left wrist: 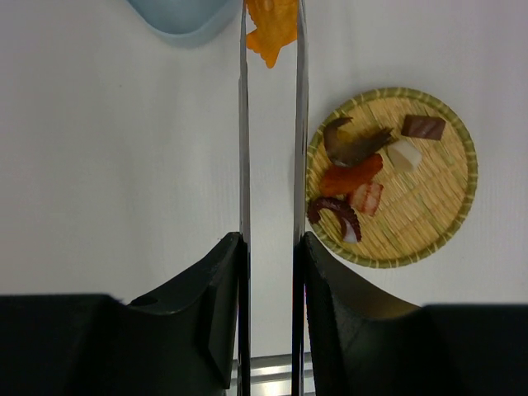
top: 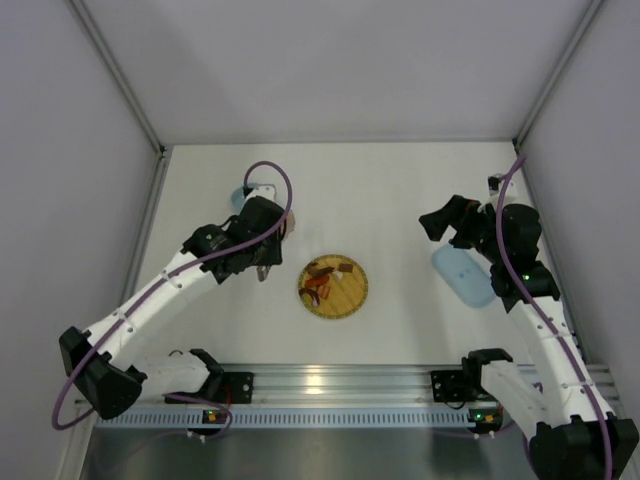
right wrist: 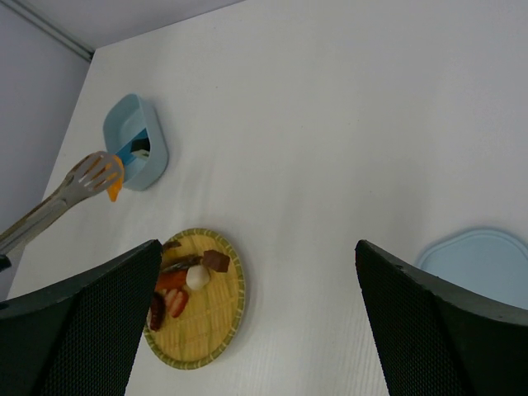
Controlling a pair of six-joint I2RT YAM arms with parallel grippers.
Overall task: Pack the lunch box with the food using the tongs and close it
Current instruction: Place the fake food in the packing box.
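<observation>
Clamping the tongs (left wrist: 244, 165) between its fingers, my left hand (left wrist: 270, 272) is closed on them. Just right of their arms sits the plate (left wrist: 445, 223), with several bits of food (left wrist: 351, 177) yet to be moved. Farther out, the tips pinch an orange piece (left wrist: 271, 29), just short of the lunch box (left wrist: 181, 16) ahead-left. Something dark lies inside it, so packing looks partly done. My right hand (top: 447, 222) hangs released, the lid (right wrist: 487, 264) on the desk (left wrist: 124, 165) beside it, not yet fitted.
</observation>
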